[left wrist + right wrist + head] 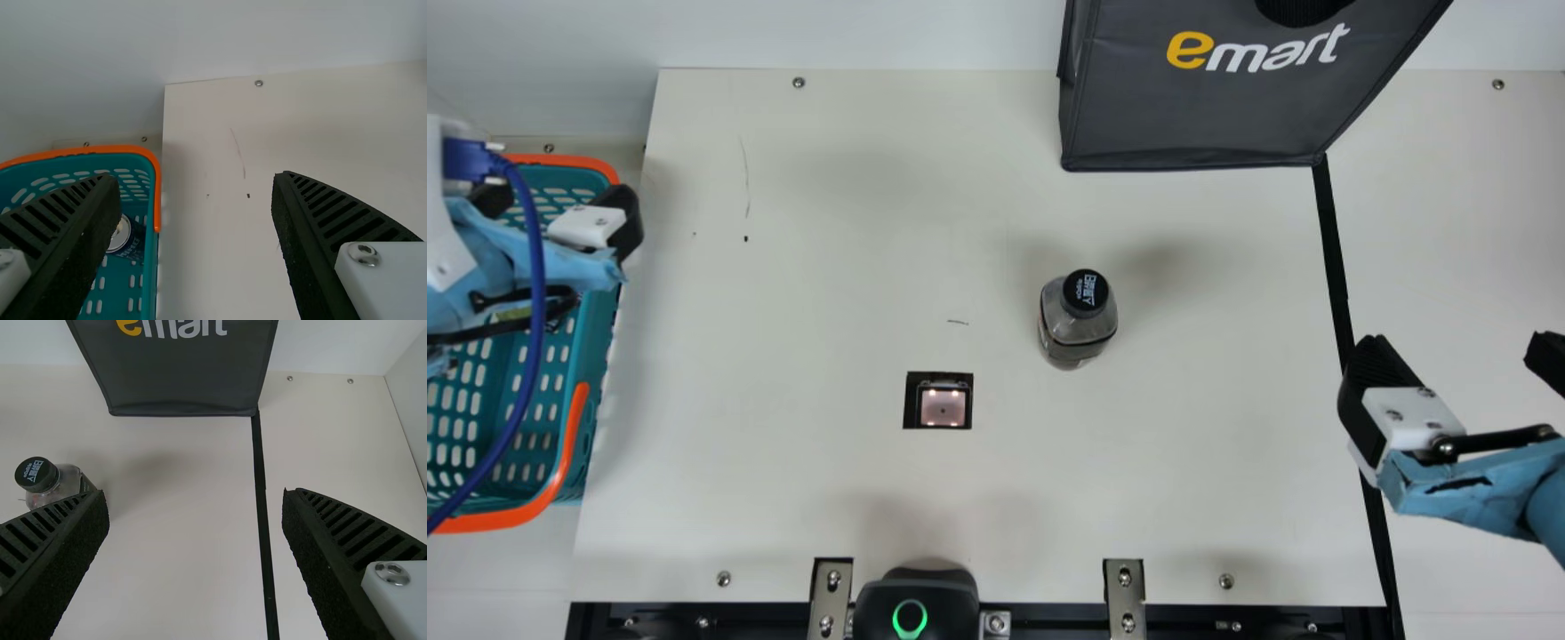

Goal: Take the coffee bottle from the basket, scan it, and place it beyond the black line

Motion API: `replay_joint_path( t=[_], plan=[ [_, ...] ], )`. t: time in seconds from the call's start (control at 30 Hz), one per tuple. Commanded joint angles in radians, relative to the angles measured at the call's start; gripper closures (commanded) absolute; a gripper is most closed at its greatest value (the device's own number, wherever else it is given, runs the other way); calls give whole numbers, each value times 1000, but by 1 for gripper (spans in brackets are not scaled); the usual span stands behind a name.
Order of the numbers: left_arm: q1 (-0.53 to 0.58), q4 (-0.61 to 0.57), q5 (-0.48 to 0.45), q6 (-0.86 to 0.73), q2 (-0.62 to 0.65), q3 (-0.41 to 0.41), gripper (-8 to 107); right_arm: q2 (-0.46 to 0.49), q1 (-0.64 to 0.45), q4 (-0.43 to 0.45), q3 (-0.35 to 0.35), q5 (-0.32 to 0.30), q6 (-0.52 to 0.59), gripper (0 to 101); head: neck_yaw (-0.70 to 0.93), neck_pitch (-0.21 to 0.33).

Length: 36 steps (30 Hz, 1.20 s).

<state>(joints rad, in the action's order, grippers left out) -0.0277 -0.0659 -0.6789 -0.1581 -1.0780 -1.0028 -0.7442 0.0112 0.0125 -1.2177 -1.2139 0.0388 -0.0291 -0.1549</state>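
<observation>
Tabletop (pixel 827 293): we see this cream surface reaching across the space between our left pincer (pixel 560 209) and our right pincer (pixel 1458 351).
Dark shopping bag (pixel 1192 116): we find it ahead of the right pincer and toward its left, at the far side of the tabletop.
Teal basket (pixel 596 347): we have it under the left pincer, its orange rim and handle showing around the arm.
Right pincer: we have it wide open, nothing between its two ribbed fingers.
Left pincer: this one we also have wide open, with nothing in its hold.
Black line (pixel 1331 249): we see it run from by the bag down past the right pincer; in the right wrist view it passes between the fingers.
Coffee bottle (pixel 1074 329): we see it upright and black-capped on the tabletop, between the two pincers, nearer the right one and to the left of the line.
Black device with a green ring (pixel 911 604): at our near edge, closer to us than either pincer.
Scanner window (pixel 943 406): set between the pincers, lit and uncovered.
Can (pixel 120 233): in the basket, below the left pincer.
</observation>
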Motion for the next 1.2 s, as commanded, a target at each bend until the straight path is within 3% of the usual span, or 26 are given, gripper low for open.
replay_joint_path(
  t=[0.0, 0.53, 1.17],
  plan=[
    [-10, 6, -1, 10, 7, 5, 9, 0, 0, 0, 0, 0, 0, 10, 2, 17],
    [-34, 40, -71, 109, 109, 54, 9, 0, 0, 0, 0, 0, 0, 10, 2, 17],
    [-45, 43, -169, 109, 253, 143, 9, 0, 0, 0, 0, 0, 0, 10, 2, 17]
  ],
)
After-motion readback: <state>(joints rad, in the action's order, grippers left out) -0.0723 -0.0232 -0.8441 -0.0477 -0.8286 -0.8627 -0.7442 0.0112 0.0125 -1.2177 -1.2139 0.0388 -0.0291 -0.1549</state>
